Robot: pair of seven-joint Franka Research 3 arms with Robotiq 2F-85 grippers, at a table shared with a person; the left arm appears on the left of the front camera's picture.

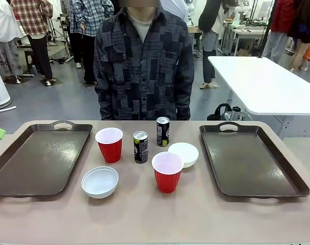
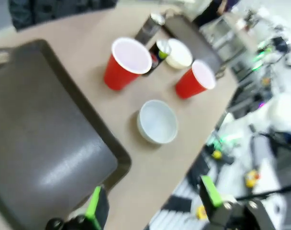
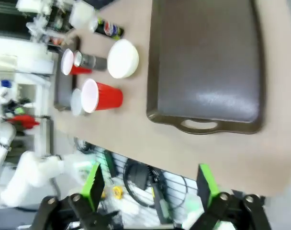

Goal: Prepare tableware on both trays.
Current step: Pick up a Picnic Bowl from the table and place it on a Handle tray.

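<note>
Grippers both hover above the near table edge: left gripper by the left dark brown rectangular plastic tray, right gripper by the right tray, green-padded fingers spread wide apart. Between the trays on the tan table cluster red plastic cups, small round white bowls and slim black drink cans. A person stands at the far side.

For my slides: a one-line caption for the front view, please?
Two brown trays flank two red cups, two white bowls and two black cans.
</note>
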